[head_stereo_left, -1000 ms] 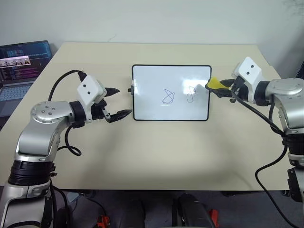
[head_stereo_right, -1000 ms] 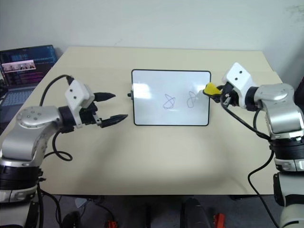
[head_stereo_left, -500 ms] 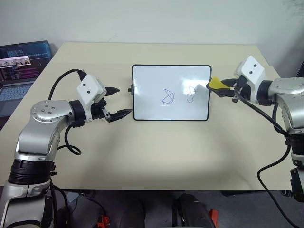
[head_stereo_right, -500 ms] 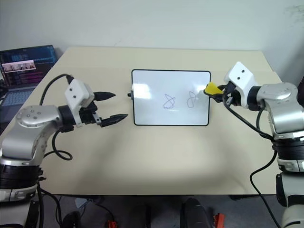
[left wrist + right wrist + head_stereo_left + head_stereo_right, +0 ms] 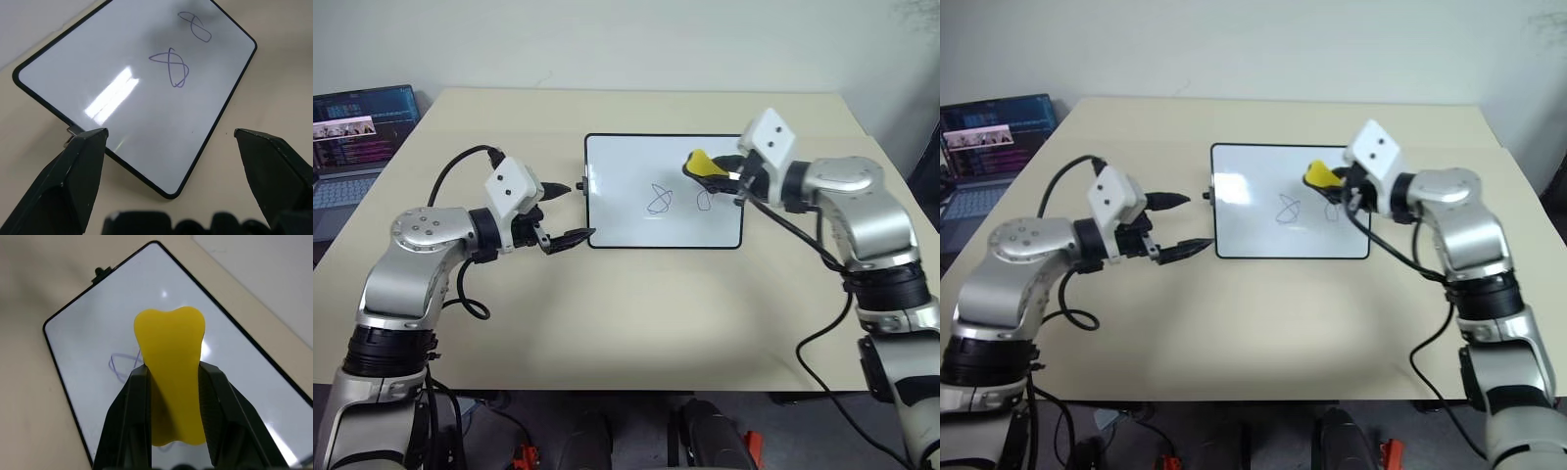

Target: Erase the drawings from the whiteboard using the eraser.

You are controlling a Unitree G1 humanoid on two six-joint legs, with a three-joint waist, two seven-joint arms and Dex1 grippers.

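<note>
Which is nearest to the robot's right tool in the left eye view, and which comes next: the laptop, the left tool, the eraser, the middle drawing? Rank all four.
1. The eraser: clamped in the right tool over the whiteboard's right part.
2. The middle drawing: just left of it, on the board.
3. The left tool: at the board's left edge.
4. The laptop: far left.
</note>
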